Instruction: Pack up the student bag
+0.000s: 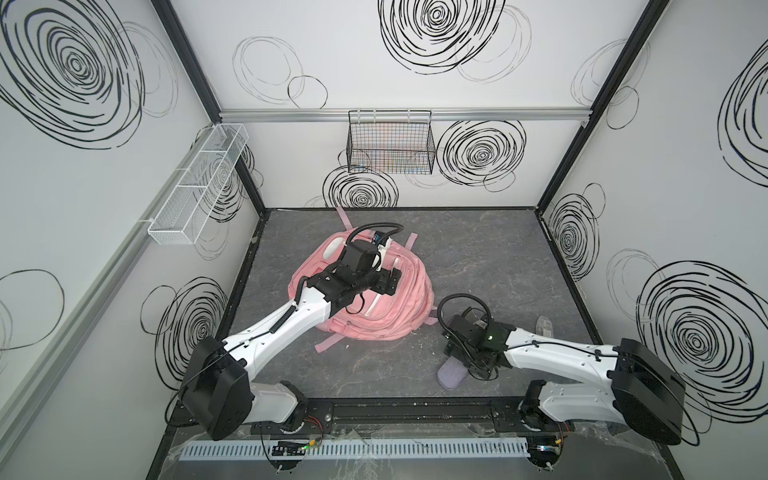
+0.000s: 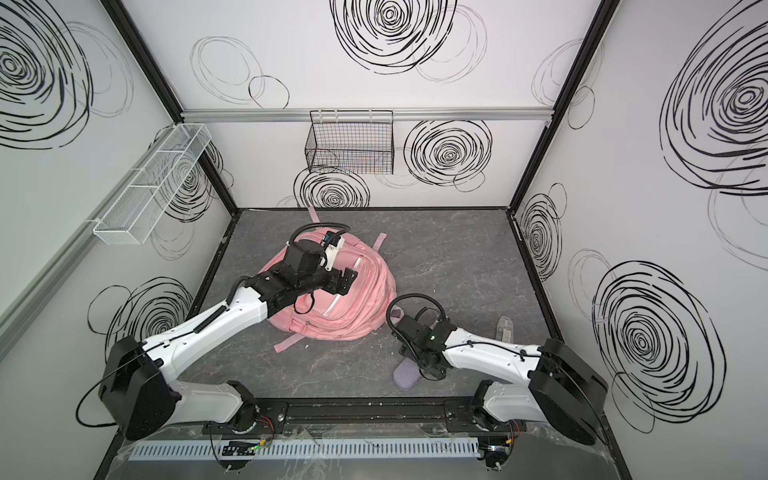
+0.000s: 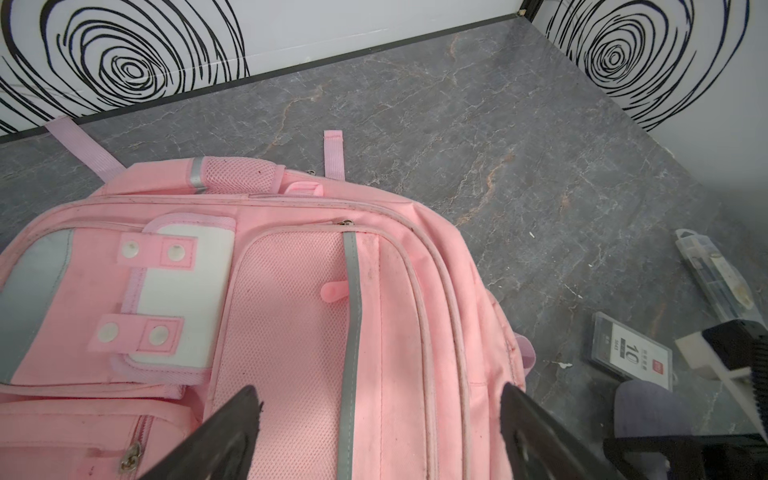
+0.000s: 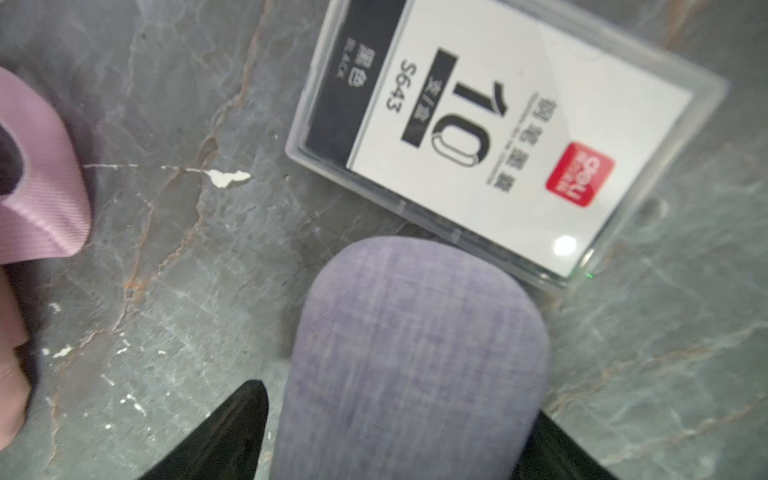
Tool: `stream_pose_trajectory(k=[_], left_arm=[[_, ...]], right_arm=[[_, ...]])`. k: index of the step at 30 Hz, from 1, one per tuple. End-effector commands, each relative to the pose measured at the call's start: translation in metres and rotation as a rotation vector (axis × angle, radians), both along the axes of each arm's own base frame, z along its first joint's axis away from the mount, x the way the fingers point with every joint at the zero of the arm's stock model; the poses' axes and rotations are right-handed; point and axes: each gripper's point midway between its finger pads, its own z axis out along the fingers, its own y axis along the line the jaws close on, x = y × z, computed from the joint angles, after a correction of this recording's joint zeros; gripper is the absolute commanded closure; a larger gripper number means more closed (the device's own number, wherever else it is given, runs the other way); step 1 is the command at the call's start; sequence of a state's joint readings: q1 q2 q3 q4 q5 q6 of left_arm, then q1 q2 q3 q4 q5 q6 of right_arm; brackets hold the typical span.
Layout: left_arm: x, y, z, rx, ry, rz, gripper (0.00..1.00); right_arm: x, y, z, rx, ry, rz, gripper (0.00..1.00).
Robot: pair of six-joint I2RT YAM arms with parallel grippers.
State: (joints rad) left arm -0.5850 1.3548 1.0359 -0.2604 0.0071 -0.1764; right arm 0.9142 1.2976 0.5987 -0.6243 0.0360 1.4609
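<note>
The student bag [image 1: 374,318] [image 2: 361,307] is a large pink backpack lying flat mid-floor, front pockets and white flap patch [image 3: 187,291] facing up. My left gripper [image 1: 388,283] [image 3: 378,395] hovers over its mesh front pocket, open with nothing between the fingers. A small grey-lilac pouch [image 1: 451,376] [image 4: 415,332] lies near the front edge, right of the bag. My right gripper [image 1: 469,365] [image 4: 401,403] is low over it, open, one finger either side of the pouch. A narrow gap shows at one finger [image 4: 245,415].
A clear plastic box [image 4: 498,137] [image 3: 623,353] labelled "10" lies just beyond the pouch. A long clear case [image 1: 545,326] [image 3: 715,270] rests farther right. A black wire basket [image 1: 390,143] hangs on the back wall and a white mesh tray [image 1: 199,183] on the left wall.
</note>
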Motion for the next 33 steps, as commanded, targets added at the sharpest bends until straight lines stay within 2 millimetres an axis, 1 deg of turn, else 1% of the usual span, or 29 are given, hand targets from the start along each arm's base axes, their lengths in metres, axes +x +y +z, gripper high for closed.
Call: stream_pose_trajectory(k=[1, 3, 6, 8, 11, 13, 15, 18, 21, 23, 24, 27, 28, 29, 31, 32, 33], left_arm=[[0.006, -0.002, 0.009, -0.031, -0.021, 0.002, 0.08], [0.006, 0.001, 0.011, -0.024, -0.031, 0.004, 0.08], [0.005, 0.002, 0.011, -0.009, -0.04, -0.004, 0.08], [0.004, 0.001, 0.009, -0.003, -0.035, -0.014, 0.08], [0.003, -0.002, 0.002, 0.005, -0.013, -0.03, 0.09], [0.003, -0.005, -0.007, 0.018, 0.005, -0.037, 0.09], [0.001, -0.009, -0.021, 0.055, 0.037, -0.038, 0.08], [-0.003, -0.019, -0.04, 0.11, 0.081, -0.052, 0.06], [-0.008, -0.033, -0.057, 0.134, 0.119, -0.077, 0.07], [-0.008, -0.038, -0.066, 0.154, 0.136, -0.077, 0.1], [-0.005, -0.036, -0.07, 0.176, 0.138, -0.058, 0.11], [0.006, -0.025, -0.079, 0.252, 0.126, 0.008, 0.19], [0.009, -0.022, -0.081, 0.275, 0.119, 0.024, 0.2], [0.011, -0.019, -0.084, 0.295, 0.116, 0.036, 0.2], [0.011, -0.017, -0.091, 0.321, 0.125, 0.039, 0.25], [0.012, -0.016, -0.094, 0.336, 0.125, 0.045, 0.3], [0.012, -0.016, -0.095, 0.35, 0.122, 0.043, 0.41]], right_arm=[[-0.002, 0.0, -0.011, -0.055, 0.056, 0.091, 0.2], [0.001, 0.002, -0.013, -0.069, 0.057, 0.118, 0.23], [0.006, 0.008, -0.01, -0.045, 0.032, 0.141, 0.31], [0.012, 0.015, -0.004, -0.009, -0.003, 0.154, 0.38], [0.022, 0.027, 0.011, 0.052, -0.077, 0.181, 0.5], [0.028, 0.029, 0.024, 0.079, -0.128, 0.183, 0.54], [0.034, 0.03, 0.039, 0.101, -0.191, 0.182, 0.57], [0.044, 0.025, 0.058, 0.103, -0.282, 0.181, 0.58], [0.053, 0.019, 0.071, 0.1, -0.36, 0.18, 0.58], [0.057, 0.015, 0.077, 0.104, -0.404, 0.176, 0.58], [0.058, 0.014, 0.08, 0.113, -0.427, 0.175, 0.58], [0.061, 0.01, 0.087, 0.139, -0.469, 0.156, 0.58], [0.061, 0.01, 0.089, 0.148, -0.48, 0.152, 0.58], [0.062, 0.009, 0.091, 0.155, -0.489, 0.148, 0.58], [0.062, 0.008, 0.092, 0.161, -0.5, 0.143, 0.58], [0.063, 0.008, 0.093, 0.164, -0.505, 0.143, 0.58], [0.064, 0.008, 0.095, 0.165, -0.51, 0.145, 0.58]])
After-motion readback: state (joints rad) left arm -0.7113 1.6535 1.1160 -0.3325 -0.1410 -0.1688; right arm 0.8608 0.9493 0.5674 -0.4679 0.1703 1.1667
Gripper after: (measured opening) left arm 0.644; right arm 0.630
